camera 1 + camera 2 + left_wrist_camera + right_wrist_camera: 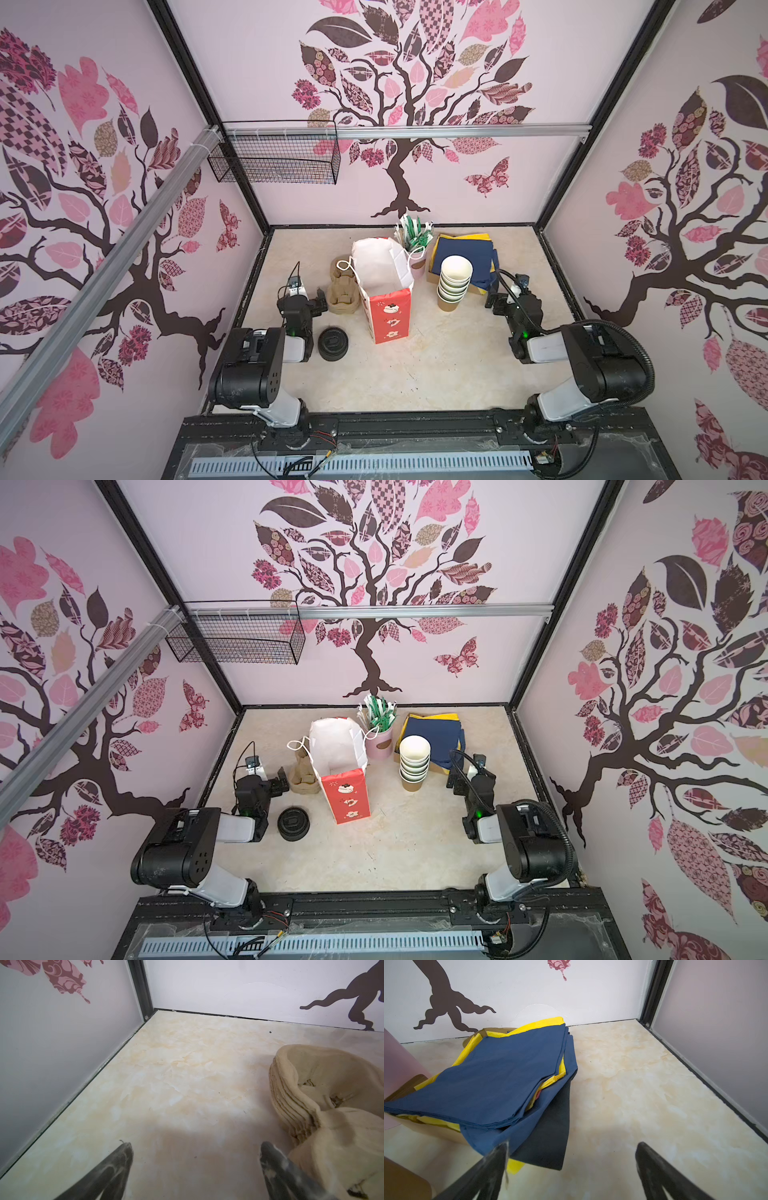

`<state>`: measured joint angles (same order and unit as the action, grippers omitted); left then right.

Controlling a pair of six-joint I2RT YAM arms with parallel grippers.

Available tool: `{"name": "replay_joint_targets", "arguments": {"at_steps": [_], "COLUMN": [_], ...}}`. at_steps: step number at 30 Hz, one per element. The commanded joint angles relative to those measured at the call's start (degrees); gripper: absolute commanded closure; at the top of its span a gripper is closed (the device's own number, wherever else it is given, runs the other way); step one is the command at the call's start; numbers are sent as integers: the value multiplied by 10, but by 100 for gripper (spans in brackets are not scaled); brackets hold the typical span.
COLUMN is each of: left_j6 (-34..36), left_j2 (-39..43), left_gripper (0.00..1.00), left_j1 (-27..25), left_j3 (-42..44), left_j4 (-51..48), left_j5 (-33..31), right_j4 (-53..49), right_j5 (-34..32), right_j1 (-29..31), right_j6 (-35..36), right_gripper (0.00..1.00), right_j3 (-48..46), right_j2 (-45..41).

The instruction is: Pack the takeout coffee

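Behind the paper bag (386, 316), cup carriers (341, 296) half hidden; black lids (333, 343) stacked, count unclear

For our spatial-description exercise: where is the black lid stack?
In both top views the black lid stack sits on the left, left of the red-and-white bag and nearer the camera than the pulp carriers.

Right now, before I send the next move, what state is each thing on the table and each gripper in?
paper bag: upright, mouth open.
paper cups: nested in one upright stack, no lids on.
black lids: stacked, apart from the cups.
cup carriers: stacked, no cups in them.
napkins: loose, skewed pile.
left gripper: open, empty.
right gripper: open, empty.
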<state>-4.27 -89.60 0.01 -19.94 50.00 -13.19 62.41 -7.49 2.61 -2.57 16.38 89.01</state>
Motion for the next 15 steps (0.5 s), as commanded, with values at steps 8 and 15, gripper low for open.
{"name": "replay_joint_targets", "arguments": {"at_steps": [8,15], "left_j6": [6,5], "left_j2": [5,5], "left_gripper": [3,3], "left_j1": [-1,-1], "left_j3": [-18,-18], "left_j4": [0,0], "left_j5": [-3,-3], "right_j4": [18,16], "right_j5": [-1,0], "right_j1": [2,2], "right_j6": [1,0], "right_gripper": [0,0], "right_j3": [8,9], "right_j2": [0,2]}}
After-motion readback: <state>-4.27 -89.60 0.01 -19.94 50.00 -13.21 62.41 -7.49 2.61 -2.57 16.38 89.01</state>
